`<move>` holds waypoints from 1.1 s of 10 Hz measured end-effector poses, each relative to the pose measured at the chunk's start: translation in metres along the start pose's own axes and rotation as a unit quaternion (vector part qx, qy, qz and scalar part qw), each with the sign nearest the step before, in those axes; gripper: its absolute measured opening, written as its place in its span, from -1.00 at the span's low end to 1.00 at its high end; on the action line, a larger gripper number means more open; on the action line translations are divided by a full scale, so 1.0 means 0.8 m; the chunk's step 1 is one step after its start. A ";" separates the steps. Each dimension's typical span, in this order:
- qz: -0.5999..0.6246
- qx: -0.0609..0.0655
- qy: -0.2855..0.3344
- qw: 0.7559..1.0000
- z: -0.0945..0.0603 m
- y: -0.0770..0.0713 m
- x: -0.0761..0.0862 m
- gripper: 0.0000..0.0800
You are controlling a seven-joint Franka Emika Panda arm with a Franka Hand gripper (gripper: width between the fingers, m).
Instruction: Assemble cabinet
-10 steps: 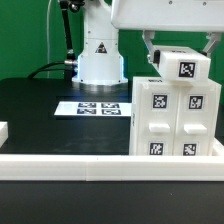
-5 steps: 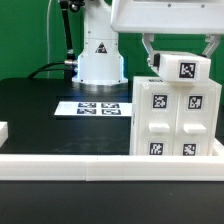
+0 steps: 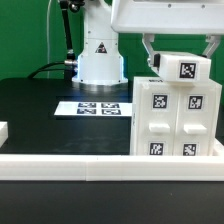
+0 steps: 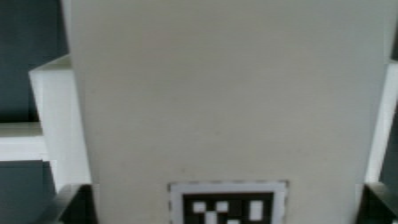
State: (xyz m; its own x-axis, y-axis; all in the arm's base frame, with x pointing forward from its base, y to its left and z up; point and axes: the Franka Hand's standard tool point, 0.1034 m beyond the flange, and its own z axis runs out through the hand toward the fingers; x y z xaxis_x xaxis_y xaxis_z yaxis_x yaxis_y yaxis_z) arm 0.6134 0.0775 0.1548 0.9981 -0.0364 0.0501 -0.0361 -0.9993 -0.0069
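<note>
Cabinet box [image 3: 175,120] stands upright on the black tabletop [image 3: 40,115], at about 3 o'clock in the exterior view, with its foot just behind the long white border rail [image 3: 90,165] that runs along 6 o'clock. Its near face is split into panels and carries 4 square black-and-white tags, 2 high and 2 low.

At 12 o'clock of the box, right at its top edge, sits a smaller white block [image 3: 180,65] with 1 tag facing the camera. I cannot tell whether the block rests on the box or hangs just above it. The fingers [image 3: 150,57] are clamped on this block, 1 at its 9 o'clock side and 1 at its 3 o'clock side, with the white wrist housing directly above.

In the wrist view the block [image 4: 231,90] fills nearly the whole picture, its tag partly cut off at the frame edge, and dark finger tips show at both corners beside the tag.

At 9 o'clock of the box, reaching right up to its edge in the picture, the marker board [image 3: 98,107] lies flat on the tabletop in front of the arm base [image 3: 98,55]. Another white part [image 3: 3,130] peeks in at the far 9 o'clock edge.
</note>
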 end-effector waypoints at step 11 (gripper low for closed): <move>0.224 0.006 0.000 0.975 0.001 -0.005 -0.001 0.41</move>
State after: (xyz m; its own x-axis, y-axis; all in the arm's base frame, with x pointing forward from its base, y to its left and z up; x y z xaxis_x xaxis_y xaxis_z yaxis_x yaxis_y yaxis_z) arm 0.6132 0.0815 0.1541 0.8828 -0.4682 0.0385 -0.4668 -0.8834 -0.0403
